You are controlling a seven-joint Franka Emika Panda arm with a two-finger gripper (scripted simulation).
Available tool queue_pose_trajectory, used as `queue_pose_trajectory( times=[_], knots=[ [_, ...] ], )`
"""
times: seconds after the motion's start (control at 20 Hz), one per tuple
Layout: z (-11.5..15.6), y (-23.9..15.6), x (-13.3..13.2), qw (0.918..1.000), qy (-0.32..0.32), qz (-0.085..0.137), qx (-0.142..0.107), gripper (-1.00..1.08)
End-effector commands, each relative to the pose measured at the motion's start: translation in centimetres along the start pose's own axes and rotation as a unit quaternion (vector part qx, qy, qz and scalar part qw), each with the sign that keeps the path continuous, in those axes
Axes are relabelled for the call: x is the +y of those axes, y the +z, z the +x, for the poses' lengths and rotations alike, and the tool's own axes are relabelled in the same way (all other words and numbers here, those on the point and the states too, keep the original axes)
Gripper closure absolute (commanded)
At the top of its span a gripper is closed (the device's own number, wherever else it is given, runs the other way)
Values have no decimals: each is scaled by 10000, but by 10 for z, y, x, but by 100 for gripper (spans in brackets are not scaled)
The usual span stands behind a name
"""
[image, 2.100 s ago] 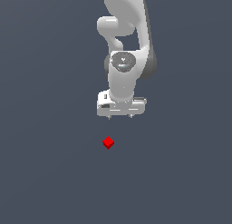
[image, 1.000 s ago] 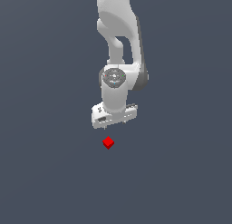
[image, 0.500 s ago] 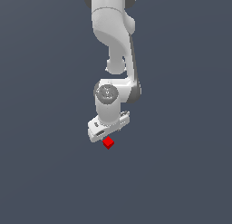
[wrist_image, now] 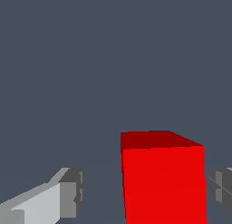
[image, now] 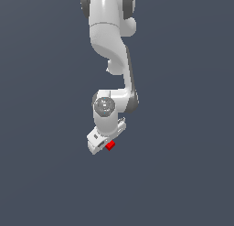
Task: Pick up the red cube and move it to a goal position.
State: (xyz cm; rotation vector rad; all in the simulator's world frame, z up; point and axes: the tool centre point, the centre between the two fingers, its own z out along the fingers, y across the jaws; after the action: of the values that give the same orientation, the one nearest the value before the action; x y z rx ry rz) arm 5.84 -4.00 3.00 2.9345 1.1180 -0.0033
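I have the cube (image: 110, 146) right under the gripper (image: 101, 142), low in the exterior view and roughly centred. It peeks out on the exterior view's right of the white hand, partly covered by it. It is a plain cube, so I see no long axis; in the wrist view the cube (wrist_image: 162, 182) shows a bright matte red top and a darker red side, with the top face turned almost square to the camera.

The gripper (wrist_image: 145, 193) is wide open: 1 grey fingertip (wrist_image: 72, 193) stands well clear of the cube with bare floor between them, while the other fingertip (wrist_image: 221, 191) sits just beside the opposite face, and I cannot tell whether it touches. The cube lies between them, off-centre toward that second finger. Nothing is gripped.

The arm (image: 112, 56) is smooth, glossy white with rounded links; the floor (image: 183, 129) is flat, uniform slate grey.
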Motion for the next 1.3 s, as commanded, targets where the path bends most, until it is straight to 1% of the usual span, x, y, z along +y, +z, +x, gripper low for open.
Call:
queue_pose_trajectory(
  times=[0.0,0.3,0.35,0.95,1.25],
  knots=[
    [3,6,2,9999,-155,5,7,-92],
    [6,10,4,9996,-280,2,13,-92],
    [6,10,4,9996,-280,2,13,108],
    [5,9,5,9996,-277,2,11,108],
    [1,-4,2,9996,-277,2,11,108]
  ],
)
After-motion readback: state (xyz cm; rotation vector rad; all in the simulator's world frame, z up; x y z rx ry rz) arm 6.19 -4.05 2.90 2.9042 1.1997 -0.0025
